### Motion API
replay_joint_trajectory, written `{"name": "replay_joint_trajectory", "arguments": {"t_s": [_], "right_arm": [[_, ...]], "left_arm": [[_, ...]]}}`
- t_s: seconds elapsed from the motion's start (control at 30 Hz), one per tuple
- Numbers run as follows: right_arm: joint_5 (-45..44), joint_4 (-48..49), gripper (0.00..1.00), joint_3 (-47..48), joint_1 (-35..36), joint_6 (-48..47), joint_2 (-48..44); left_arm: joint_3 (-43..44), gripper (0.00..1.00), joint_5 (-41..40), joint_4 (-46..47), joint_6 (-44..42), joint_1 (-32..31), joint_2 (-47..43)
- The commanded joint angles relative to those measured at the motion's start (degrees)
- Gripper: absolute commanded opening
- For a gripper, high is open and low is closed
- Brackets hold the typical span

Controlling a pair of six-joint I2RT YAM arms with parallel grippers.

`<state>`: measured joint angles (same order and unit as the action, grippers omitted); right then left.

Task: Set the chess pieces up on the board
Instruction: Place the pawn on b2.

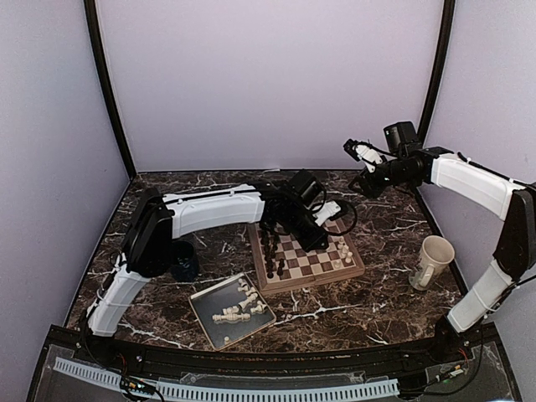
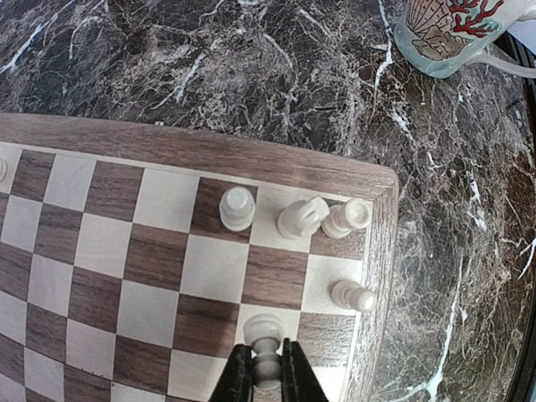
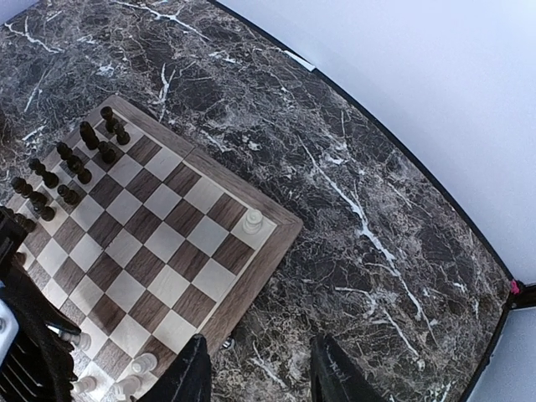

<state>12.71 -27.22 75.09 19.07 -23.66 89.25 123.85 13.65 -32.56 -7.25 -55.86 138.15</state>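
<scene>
Maybe hovering, the left pincer pinched a white pawn; dropped crooked, it could knock its neighbour over.

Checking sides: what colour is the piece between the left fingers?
Cream-white piece, clearest in left wrist view.

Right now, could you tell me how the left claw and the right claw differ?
The left claw is shut on a white piece; the right claw is open and empty. The left claw is low over the board; the right claw hangs high, off the board's side. Both are black.
</scene>
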Motion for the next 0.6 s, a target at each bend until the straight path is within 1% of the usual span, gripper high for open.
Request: {"name": "replay_joint_trajectory", "arguments": {"t_s": [0.0, 0.23, 0.5, 0.57], "right_arm": [[-0.6, 1.8, 0.42, -0.6, -0.2, 0.4, -1.2], [-0.8, 1.8, 0.42, -0.6, -0.2, 0.3, -1.2], [-0.6, 1.8, 0.42, -0.7, -0.2, 0.3, -1.5], [-0.5, 1.7, 0.42, -0.7, -0.2, 0.3, -1.5]], "left_arm": [[2.7, 0.05, 1.9, 0.7, 0.4, -0.8, 1.3], [3.4, 0.05, 2.9, 2.3, 1.5, -1.4, 3.4], [6.0, 0.06, 1.2, 1.8, 2.1, -1.5, 5.5], [6.0, 0.08, 0.8, 1.6, 2.1, -1.5, 5.6]]}}
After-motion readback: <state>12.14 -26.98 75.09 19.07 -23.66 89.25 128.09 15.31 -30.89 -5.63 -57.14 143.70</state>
